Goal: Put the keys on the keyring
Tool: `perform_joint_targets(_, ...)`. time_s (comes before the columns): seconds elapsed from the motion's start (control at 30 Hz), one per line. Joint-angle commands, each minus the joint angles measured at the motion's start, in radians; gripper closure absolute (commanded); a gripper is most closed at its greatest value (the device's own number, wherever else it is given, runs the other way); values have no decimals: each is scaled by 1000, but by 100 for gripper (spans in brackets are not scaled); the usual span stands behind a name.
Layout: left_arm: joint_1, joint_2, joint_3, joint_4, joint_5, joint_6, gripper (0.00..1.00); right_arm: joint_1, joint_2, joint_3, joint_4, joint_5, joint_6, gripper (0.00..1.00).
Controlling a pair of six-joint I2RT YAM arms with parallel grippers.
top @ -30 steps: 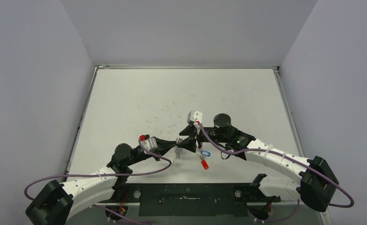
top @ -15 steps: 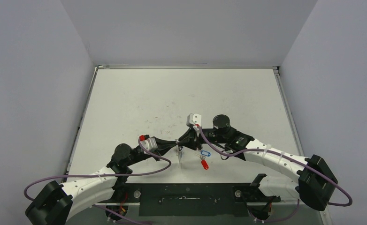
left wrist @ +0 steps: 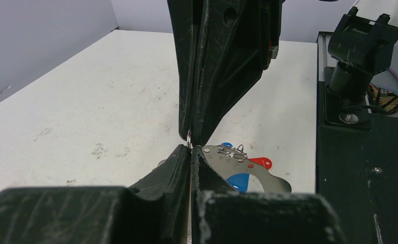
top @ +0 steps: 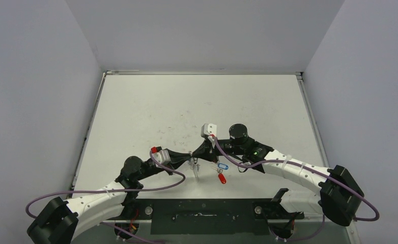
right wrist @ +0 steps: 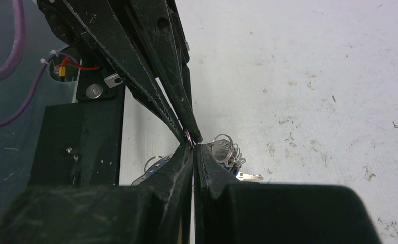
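So: both arms met tip to tip over the near-centre of the scuffed white tabletop (top: 151,112). Left gripper (left wrist: 190,149) had its fingers pressed together on the thin silvery-grey metal keyring (top: 193,168), which hung at 6 o'clock from the pinch. Right gripper (right wrist: 193,147) also had its fingers together, nose to nose with the left, and looked pinched on the same bit of wire. The exact contact was too small to confirm.

The two keys on the table weren't threaded yet, by my read. The small silver key with light blue oblong plastic tag (top: 222,166) lay on the table at about 4 o'clock from the pinch. The small silver key with red oblong plastic tag (top: 220,178) lay at about 5 o'clock, just beside the blue one. Neither was gripped.

Risks:
- Two pinches nearly touching on thin wire: a misaligned pull could twist the hoop or slip it out of one pair of fingers.
- Both grippers were busy with the ring, so none was free to lift a key. A regrip looked necessary, and releasing the wrong side would drop the hoop.
- Fingertips were close enough to collide.
- The hanging ring could snag the keys' small wire loops (right wrist: 225,147).

Containers: none in view, nothing sat inside anything.
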Motion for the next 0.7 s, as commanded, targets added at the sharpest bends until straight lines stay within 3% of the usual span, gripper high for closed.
perform_joint_targets(0.0, -4, -21, 11, 29, -1, -5, 100, 8, 4, 52, -1, -51, -21, 100)
perform_joint_targets(0.07, -3, -38, 17, -3, -2, 1, 100, 8, -11, 76, -65, -34, -50, 100)
perform_joint_targets(0.17, -3, -76, 38, -87, -6, 17, 81, 16, -28, 141, -229, 12, -129, 100)
perform_joint_targets(0.27, -4, -122, 71, -220, -13, 74, 72, 28, -19, 230, -476, 68, -215, 100)
perform_joint_targets(0.4, -3, -166, 110, -358, -11, 123, 66, 42, 13, 339, -681, 142, -280, 100)
perform_joint_targets(0.67, -4, -171, 150, -419, 15, 161, 64, 70, 125, 524, -934, 224, -295, 100)
